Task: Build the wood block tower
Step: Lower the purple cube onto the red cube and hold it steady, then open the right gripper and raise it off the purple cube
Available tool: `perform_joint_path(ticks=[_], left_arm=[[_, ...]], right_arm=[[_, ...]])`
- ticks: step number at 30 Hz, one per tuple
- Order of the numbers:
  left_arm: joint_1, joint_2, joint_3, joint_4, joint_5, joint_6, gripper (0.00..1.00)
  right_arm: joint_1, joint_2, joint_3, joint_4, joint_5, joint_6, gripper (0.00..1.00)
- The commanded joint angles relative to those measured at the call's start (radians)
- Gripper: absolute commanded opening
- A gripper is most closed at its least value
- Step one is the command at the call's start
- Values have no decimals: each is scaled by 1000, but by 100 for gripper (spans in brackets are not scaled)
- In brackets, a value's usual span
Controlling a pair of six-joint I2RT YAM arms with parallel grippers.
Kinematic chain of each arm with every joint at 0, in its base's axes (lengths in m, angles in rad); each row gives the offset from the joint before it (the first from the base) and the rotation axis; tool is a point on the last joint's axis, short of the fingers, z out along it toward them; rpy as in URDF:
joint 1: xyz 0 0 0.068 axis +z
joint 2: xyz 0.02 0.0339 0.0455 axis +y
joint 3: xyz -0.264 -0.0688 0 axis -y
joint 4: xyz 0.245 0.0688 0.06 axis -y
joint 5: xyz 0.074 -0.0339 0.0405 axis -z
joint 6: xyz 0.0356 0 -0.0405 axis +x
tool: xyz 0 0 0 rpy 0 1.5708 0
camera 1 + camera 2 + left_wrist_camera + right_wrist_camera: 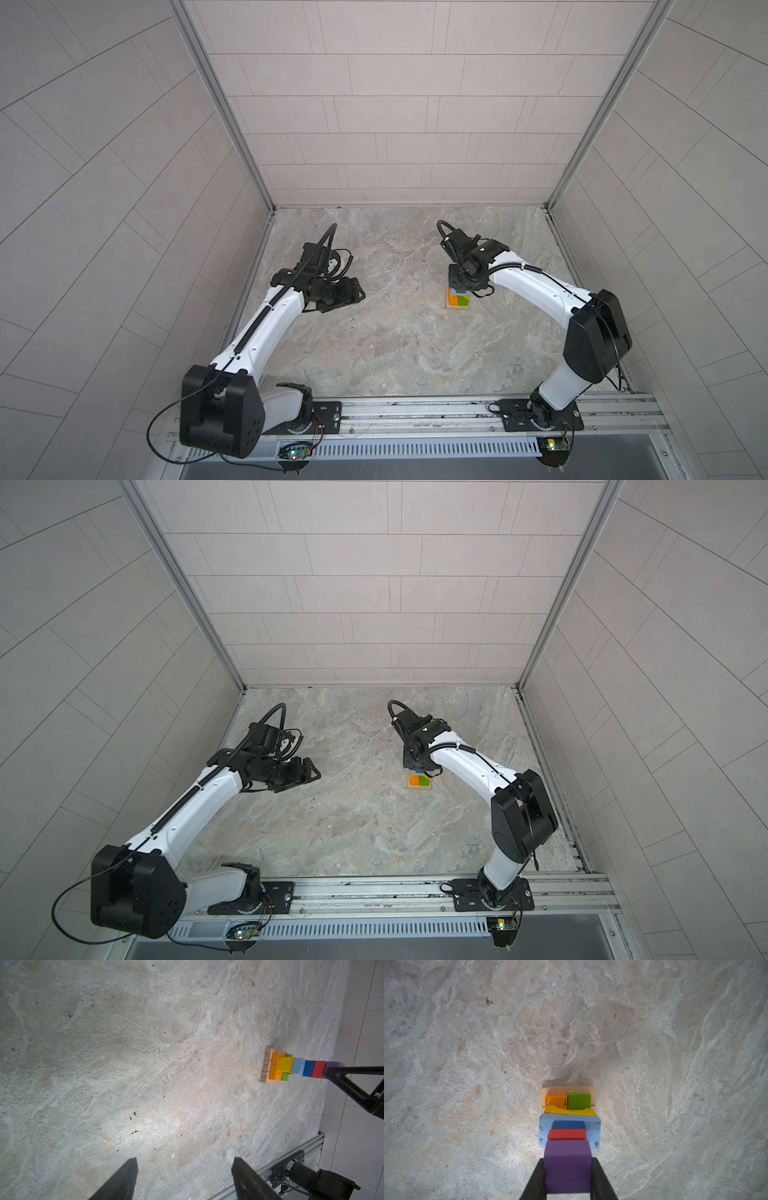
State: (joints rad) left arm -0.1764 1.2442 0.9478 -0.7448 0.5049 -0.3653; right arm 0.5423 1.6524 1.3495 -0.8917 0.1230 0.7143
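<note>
I am observing the right gripper point(568, 1160) clamping the purple cube point(568, 1174), one finger pressing each opposite side face. In the left wrist view the purple cube point(335, 1064) is sitting against the red cube point(319, 1069), with no gap showing between them.

Below it, the tower point(457, 300) is standing right of the table's centre, about midway between near and far edges. In the right wrist view I am reading the layers downward:
- red cube point(566, 1134)
- blue cube point(568, 1124)
- light-blue brick point(545, 1132)
- yellow brick point(571, 1112)
- orange brick point(556, 1101) and green brick point(579, 1101), lying side by side and touching
- tan bars point(266, 1066), forming the square base, with end faces stamped 29, 85 and 31

The stack is appearing upright. Both top views are showing only its lower layers point(419, 781), the right wrist covering the upper ones.

The left gripper point(185, 1159) is hanging with its jaws spread and nothing between them. It is hovering above the marbled table point(395, 353), well apart from the tower, on the left side point(359, 295).
</note>
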Motion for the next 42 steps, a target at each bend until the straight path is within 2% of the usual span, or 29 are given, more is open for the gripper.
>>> perform_joint_path(ticks=[1,24,37,40,42], left_arm=[[4,2,5,4,0,11,78],[5,3,5,6,0,9,78],[6,-10,3,14,-2,9,80],[5,-11,2,12,-3,10,81],[5,-17,2,12,-12,9,83]], right_arm=[[-3,18,-9,-15,25,1,24],[-2,13,5,-23,24,-6,44],[-2,-78,0,-3,52,-35,61],[-2,-127,-12,7,65,-38,67],[-2,-163,-24,18,76,-42,75]])
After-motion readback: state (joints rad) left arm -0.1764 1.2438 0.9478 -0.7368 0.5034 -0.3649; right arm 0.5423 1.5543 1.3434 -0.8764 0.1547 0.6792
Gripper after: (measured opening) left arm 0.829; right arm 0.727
